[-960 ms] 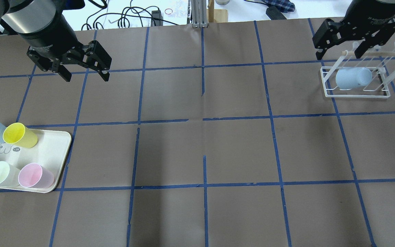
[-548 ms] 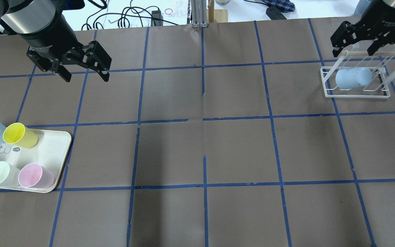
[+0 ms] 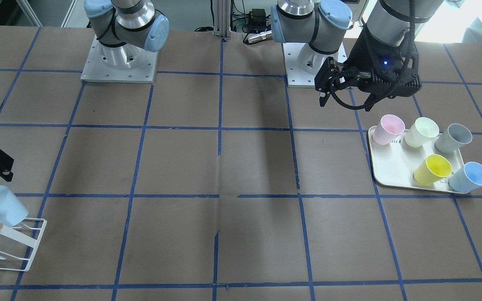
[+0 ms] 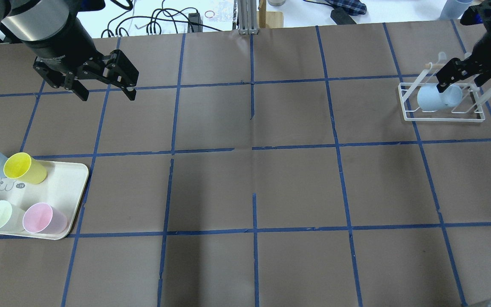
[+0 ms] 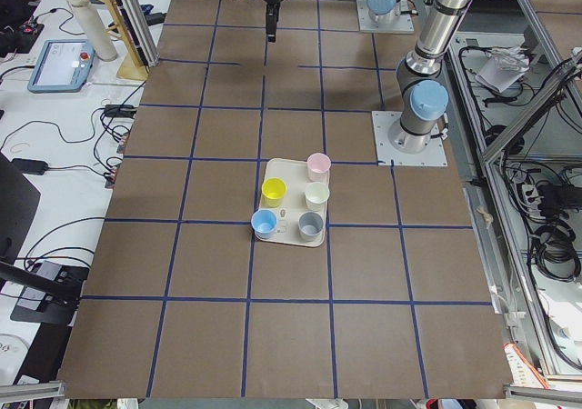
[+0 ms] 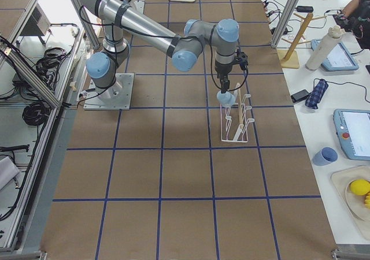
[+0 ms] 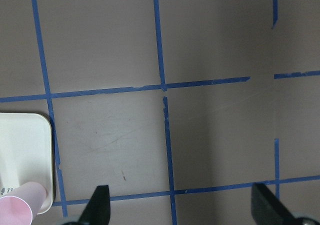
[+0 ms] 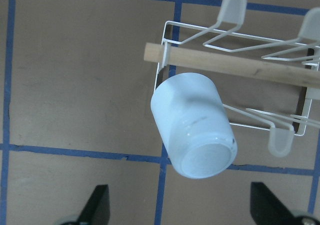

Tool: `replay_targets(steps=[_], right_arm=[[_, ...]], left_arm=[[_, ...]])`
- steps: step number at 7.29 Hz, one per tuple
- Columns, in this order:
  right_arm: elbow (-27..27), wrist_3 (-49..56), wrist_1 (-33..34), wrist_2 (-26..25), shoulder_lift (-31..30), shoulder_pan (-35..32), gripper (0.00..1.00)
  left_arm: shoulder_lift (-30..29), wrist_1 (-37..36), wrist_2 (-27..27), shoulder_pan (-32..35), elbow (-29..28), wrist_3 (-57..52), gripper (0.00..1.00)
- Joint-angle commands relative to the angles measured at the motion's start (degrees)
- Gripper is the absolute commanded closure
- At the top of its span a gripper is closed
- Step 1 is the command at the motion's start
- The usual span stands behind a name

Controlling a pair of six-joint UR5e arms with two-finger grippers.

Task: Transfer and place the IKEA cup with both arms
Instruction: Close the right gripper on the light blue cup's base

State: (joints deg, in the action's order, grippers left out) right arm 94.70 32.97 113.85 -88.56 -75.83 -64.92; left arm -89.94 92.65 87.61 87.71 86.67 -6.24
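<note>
Overhead exterior view: nearest the robot, at the brown taped bench's (image 4: 296, 187) left edge, a cream tray (image 4: 62, 187) holds pastel cups (image 4: 26, 168). Farther out, the left claw (image 4: 108, 97) hangs above the bench with fingers spread, holding nothing. At the far right, the IKEA cup (image 4: 431, 99), a handle-less tapered tumbler with a pale light-blue outside, sits upside down and tilted in the white wire rack (image 8: 233, 5), its mouth end at the rack's wooden rod (image 8: 240, 70). The right claw (image 4: 459, 85) hovers just above it, fingers wide apart and empty. From the wrist camera, the cup's flat base faces the lens.
</note>
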Motion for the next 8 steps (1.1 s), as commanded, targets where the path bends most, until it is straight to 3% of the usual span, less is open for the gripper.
replay_targets(steps=[1, 8], right_arm=[[1.28, 3.68, 4.17, 0.31, 2.17, 0.76, 0.0], [1.19, 3.68, 7.88, 2.77, 6.65, 0.67, 0.02]], left_arm=[[0.03, -0.01, 0.02, 0.0, 0.08, 0.0, 0.0], [0.11, -0.01, 0.01, 0.0, 0.08, 0.0, 0.0]])
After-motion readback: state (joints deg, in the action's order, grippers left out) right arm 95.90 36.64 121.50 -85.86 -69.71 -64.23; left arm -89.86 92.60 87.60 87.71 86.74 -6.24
